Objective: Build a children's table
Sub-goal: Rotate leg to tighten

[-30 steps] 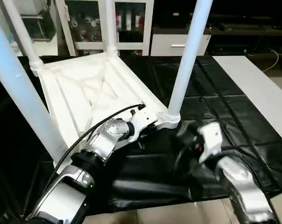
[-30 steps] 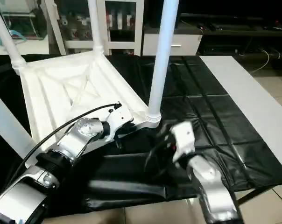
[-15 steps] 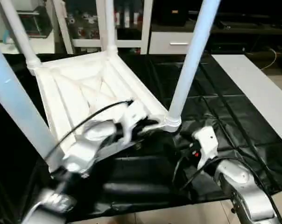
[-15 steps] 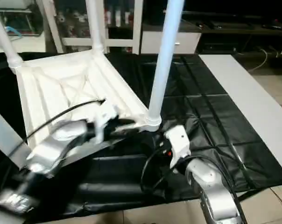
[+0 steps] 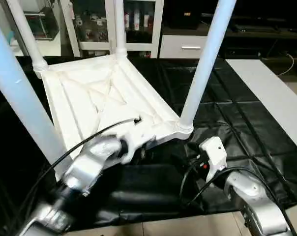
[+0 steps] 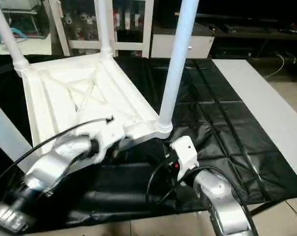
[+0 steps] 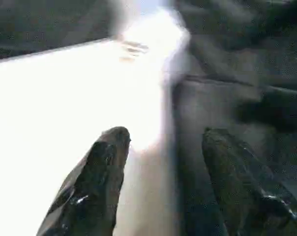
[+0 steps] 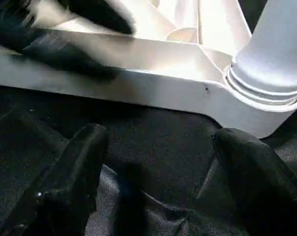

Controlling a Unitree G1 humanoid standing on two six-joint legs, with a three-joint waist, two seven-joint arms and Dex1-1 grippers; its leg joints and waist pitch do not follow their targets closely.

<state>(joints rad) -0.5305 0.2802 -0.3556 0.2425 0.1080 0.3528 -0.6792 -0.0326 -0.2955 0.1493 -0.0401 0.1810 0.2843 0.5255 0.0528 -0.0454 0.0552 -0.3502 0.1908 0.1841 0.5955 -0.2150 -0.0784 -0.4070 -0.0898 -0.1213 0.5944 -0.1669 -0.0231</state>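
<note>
The children's table [image 5: 104, 105] lies upside down on the black sheet [image 5: 237, 123], filling the upper left of the head view, its four legs pointing up. My left tool [image 7: 161, 184] is spread at the tabletop's near edge, gripping nothing. My right tool [image 8: 156, 172] hangs spread wide, empty, near the corner socket [image 5: 183, 130].

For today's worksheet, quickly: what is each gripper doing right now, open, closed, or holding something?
Left gripper: fingers apart at the edge of the table top, holding nothing.
Right gripper: open, empty, above the black sheet.
</note>
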